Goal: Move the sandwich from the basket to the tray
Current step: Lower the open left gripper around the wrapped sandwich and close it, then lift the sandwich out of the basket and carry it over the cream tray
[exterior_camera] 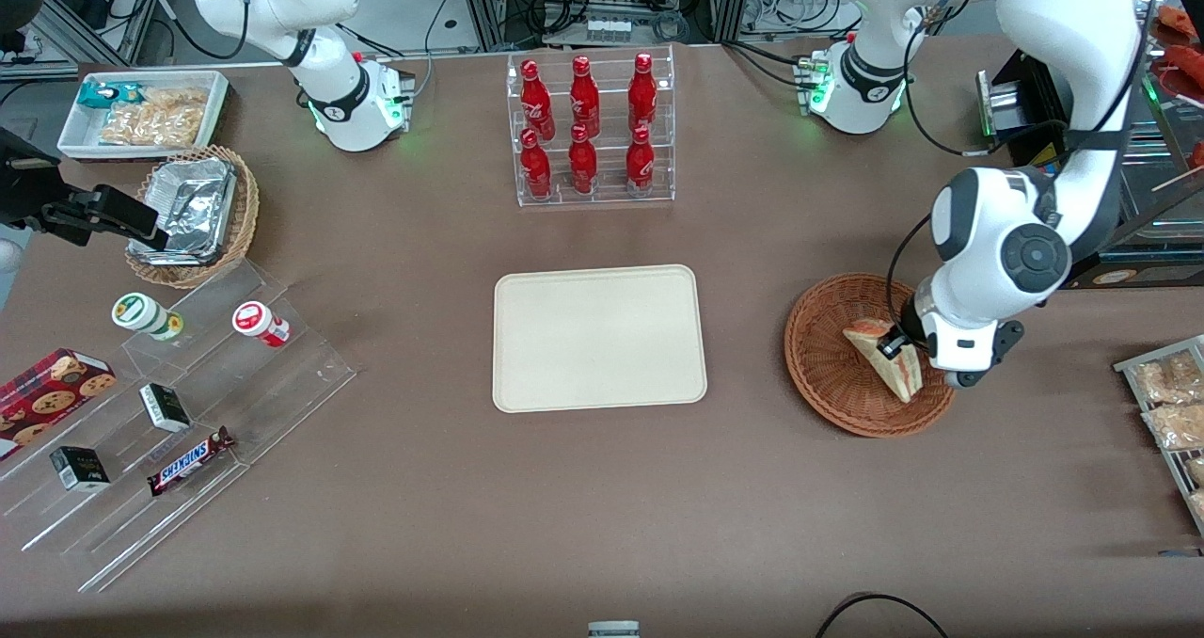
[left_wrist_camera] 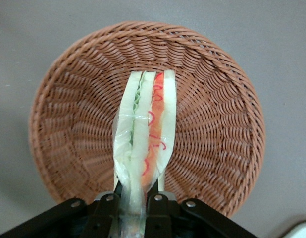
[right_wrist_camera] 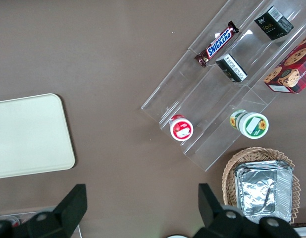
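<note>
while over the basket (exterior_camera: 828, 374), pincer (left_wrist_camera: 135, 203) grips sandwich (left_wrist_camera: 145, 134).

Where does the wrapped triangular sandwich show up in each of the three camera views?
Front view: the wrapped triangular sandwich over the round reddish-brown wicker basket, at the gripper.
Left wrist view: sandwich clamped by the gripper.
Right wrist view: not in it.
Shared landmark, front and left wrist: the basket.

The left arm reaches down from the working arm's end of the tabletop, wrist bent low over the basket (exterior_camera: 828, 374). Its claw (left_wrist_camera: 135, 202) is clamped on the sandwich (left_wrist_camera: 145, 134), one finger (left_wrist_camera: 107, 210) against each bread face.
</note>
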